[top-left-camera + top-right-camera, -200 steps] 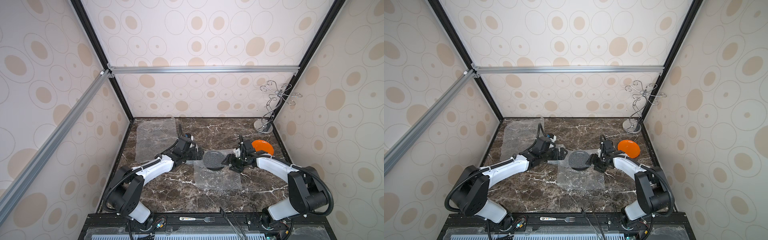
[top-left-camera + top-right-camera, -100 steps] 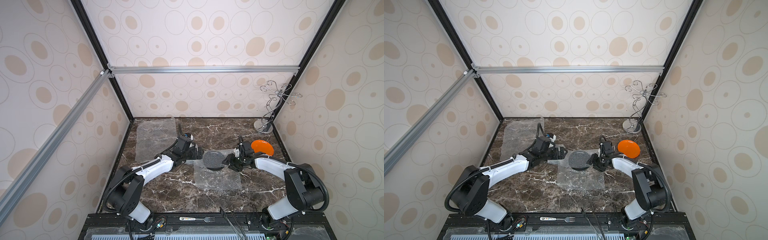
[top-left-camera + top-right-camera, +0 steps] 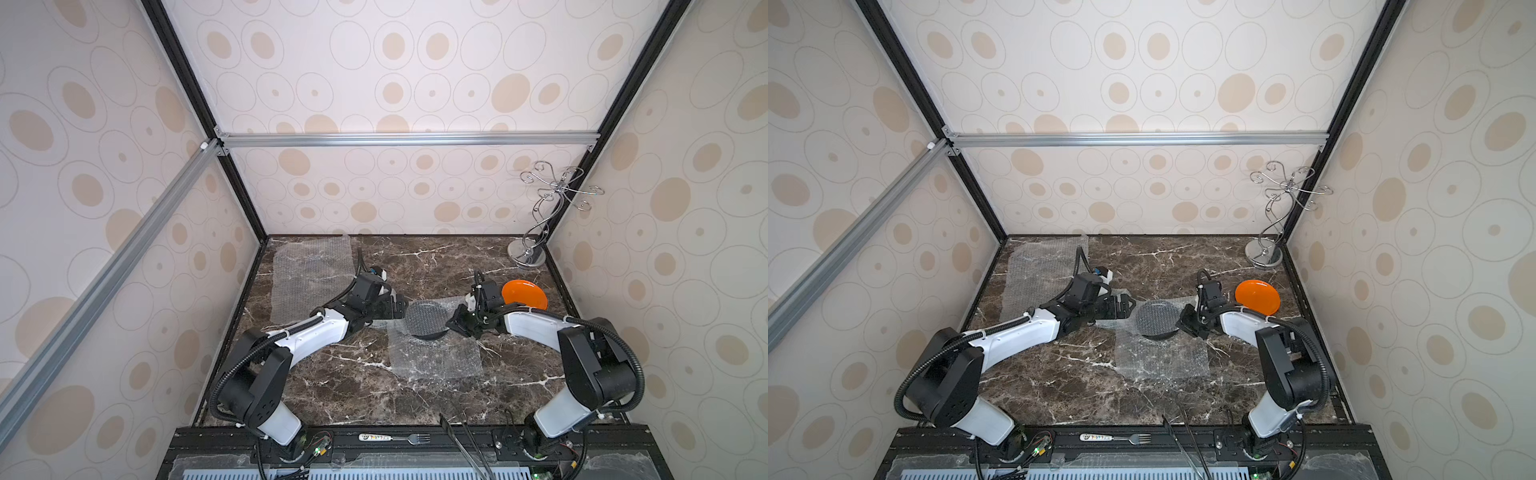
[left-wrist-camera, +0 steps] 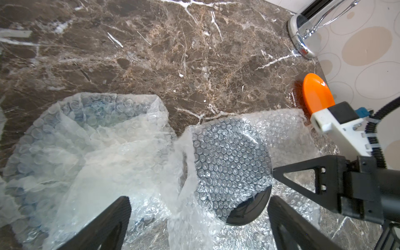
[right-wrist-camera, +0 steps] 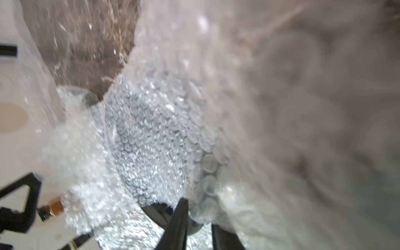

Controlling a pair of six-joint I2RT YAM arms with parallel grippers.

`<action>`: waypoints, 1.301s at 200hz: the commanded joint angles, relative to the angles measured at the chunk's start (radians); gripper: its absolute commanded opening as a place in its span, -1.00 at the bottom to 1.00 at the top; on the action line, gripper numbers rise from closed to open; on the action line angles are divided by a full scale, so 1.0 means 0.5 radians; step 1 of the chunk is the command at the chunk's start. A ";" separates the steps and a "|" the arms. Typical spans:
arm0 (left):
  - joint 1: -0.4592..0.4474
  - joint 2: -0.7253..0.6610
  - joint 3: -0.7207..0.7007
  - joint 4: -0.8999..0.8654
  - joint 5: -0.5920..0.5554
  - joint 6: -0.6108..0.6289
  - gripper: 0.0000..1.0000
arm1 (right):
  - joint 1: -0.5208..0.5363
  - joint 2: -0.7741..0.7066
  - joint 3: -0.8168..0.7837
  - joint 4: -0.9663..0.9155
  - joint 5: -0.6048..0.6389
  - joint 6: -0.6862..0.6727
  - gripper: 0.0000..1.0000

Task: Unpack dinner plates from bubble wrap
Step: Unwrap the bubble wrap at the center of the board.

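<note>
A dark grey dinner plate (image 3: 426,322) (image 3: 1156,320) lies mid-table on a sheet of bubble wrap (image 3: 436,357) (image 3: 1163,357). A flap of the wrap covers most of its top; only a crescent of its rim (image 4: 249,210) is bare. My right gripper (image 3: 453,322) (image 3: 1183,322) (image 5: 199,214) is at the plate's right edge, jaws close together, pinching the flap's edge there. My left gripper (image 3: 399,309) (image 3: 1129,307) (image 4: 199,201) stands wide open just left of the plate, holding nothing. An orange dinner plate (image 3: 524,294) (image 3: 1257,297) (image 4: 315,95) sits bare behind the right arm.
A second bubble wrap sheet (image 3: 311,278) (image 3: 1038,274) lies flat at the back left. A chrome wire stand (image 3: 527,253) (image 3: 1264,253) (image 4: 303,41) occupies the back right corner. A fork (image 3: 399,437) rests on the front ledge. Crumpled wrap (image 4: 86,140) bulges beside the left gripper.
The right gripper's jaws have closed in on the wrap at the grey plate's right edge. The left arm and both plates have stayed put.
</note>
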 commanded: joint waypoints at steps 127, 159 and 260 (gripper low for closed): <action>0.020 -0.119 0.105 -0.159 -0.096 0.105 0.99 | -0.050 0.254 0.741 -0.341 0.055 -0.298 -1.00; 0.020 -0.148 0.149 -0.205 -0.105 0.160 0.99 | -0.055 0.364 0.957 -0.448 0.062 -0.383 -1.00; -0.002 -0.120 0.075 -0.004 0.122 0.074 0.99 | -0.061 0.592 1.284 -0.576 0.037 -0.498 -1.00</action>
